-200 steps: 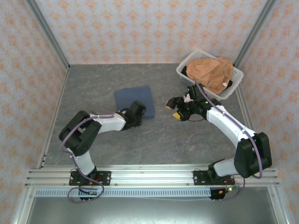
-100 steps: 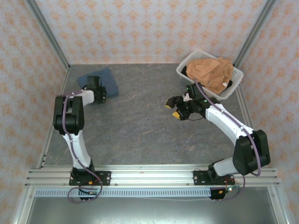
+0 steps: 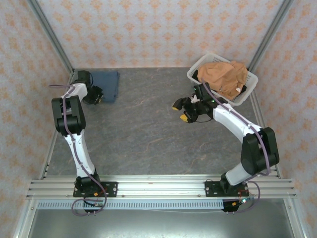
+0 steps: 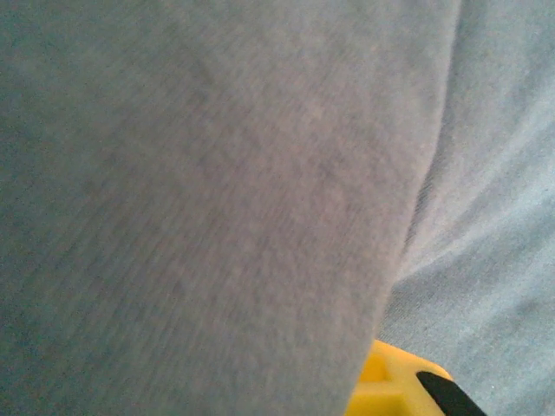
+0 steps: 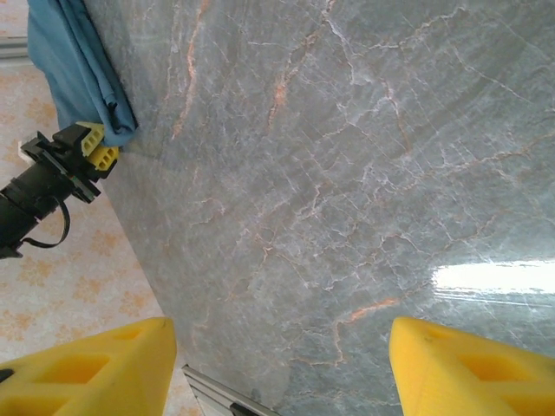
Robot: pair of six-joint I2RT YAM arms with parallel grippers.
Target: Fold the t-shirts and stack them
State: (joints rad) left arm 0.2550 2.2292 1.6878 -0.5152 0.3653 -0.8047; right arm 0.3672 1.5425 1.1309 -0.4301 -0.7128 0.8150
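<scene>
The slate-blue t-shirt (image 3: 106, 79) lies folded in the table's far left corner. My left gripper (image 3: 95, 94) sits at its near edge, shut on the cloth. In the left wrist view the blue t-shirt (image 4: 217, 173) presses close against the lens, with one yellow fingertip (image 4: 390, 390) below it. From the right wrist I see the left gripper (image 5: 97, 146) at the corner of the blue t-shirt (image 5: 74, 61). The orange-tan t-shirt (image 3: 223, 74) lies bunched in the white basket (image 3: 250, 82). My right gripper (image 3: 180, 111) hovers open over bare table, left of the basket; its jaws (image 5: 279, 338) stand wide with nothing between them.
Patterned walls and metal posts close in the table at the back and both sides. The blue t-shirt lies close to the left wall. An aluminium rail (image 3: 158, 186) carrying both arm bases runs along the near edge. Grey marbled tabletop (image 3: 148, 134) spreads between the arms.
My left arm has swung the folded blue t-shirt from the table's middle to the far left corner. The right gripper has shifted slightly left and back, still open.
</scene>
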